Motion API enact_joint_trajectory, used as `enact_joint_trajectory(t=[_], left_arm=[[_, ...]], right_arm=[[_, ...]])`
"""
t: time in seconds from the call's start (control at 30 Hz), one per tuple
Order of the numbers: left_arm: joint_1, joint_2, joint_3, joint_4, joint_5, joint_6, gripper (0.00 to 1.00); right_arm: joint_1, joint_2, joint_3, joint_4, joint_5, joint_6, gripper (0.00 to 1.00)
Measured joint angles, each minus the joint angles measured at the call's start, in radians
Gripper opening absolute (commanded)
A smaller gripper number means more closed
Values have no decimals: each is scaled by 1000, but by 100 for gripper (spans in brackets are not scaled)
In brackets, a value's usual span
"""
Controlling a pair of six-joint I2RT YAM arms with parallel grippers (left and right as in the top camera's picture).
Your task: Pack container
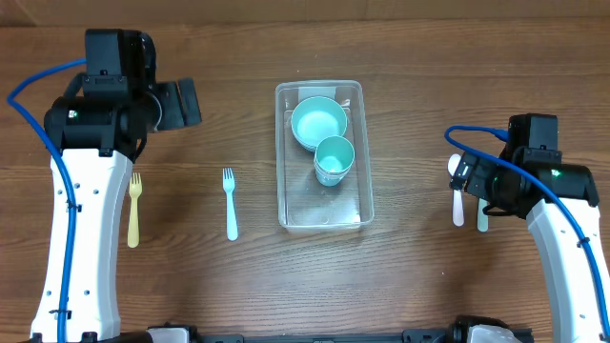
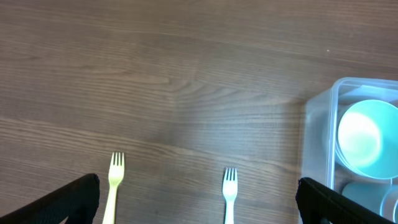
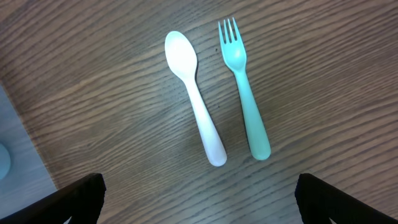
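overhead view of a brown wooden worktop (image 1: 429, 286) with two robot arms. the container (image 1: 324, 208), a clear bin, sat at the centre with its long side running from 12 to 6 o'clock. inside it, a teal bowl (image 1: 318, 123) lay at the 12 o'clock end and a teal cup (image 1: 334, 159) was tucked against the bowl's 5 o'clock side, leaving the 6 o'clock end bare, probably as room for cutlery. at 9 o'clock of the container, apart from it, lay a blue fork (image 1: 230, 203), and farther out a yellow fork (image 1: 134, 208), just beside the left arm. the left pincer (image 2: 198, 186) was spread wide and empty, looking down on both forks' tines. at 3 o'clock, a white spoon (image 3: 194, 96) and a teal fork (image 3: 245, 93) lay side by side, not touching, handles toward 6 o'clock. the right pincer (image 3: 199, 186) hung directly above them, wide apart and holding nothing, seemingly lined up to pick one.
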Motion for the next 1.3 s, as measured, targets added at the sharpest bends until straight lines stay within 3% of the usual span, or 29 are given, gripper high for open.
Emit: enact_joint_trajectory(t=[0.1, 0.2, 0.3, 0.47, 0.8, 0.9, 1.03, 1.1, 1.2, 1.3], left_arm=[[0, 0, 2, 61, 34, -1, 100], [0, 1, 3, -113, 152, -9, 100], [-77, -3, -100, -135, 196, 11, 100], [-253, 18, -518, 201, 113, -106, 100], [-256, 16, -971, 664, -30, -246, 95], [-256, 8, -995, 728, -48, -268, 79], [-256, 8, -1005, 730, -87, -254, 36], [-256, 8, -1006, 738, -86, -252, 22], [-256, 8, -1009, 772, -84, -249, 10], [-256, 8, -1011, 801, -81, -239, 9]], right_arm=[[0, 0, 0, 2, 0, 0, 100], [0, 0, 0, 2, 0, 0, 100], [0, 0, 0, 1, 0, 0, 100], [0, 2, -6, 2, -1, 0, 100], [0, 2, -7, 2, 0, 0, 100], [0, 2, -7, 2, -1, 0, 100], [0, 2, -7, 2, 0, 0, 100], [0, 2, -7, 1, 0, 0, 100], [0, 2, -7, 2, 0, 0, 100], [0, 2, -7, 2, 0, 0, 100]])
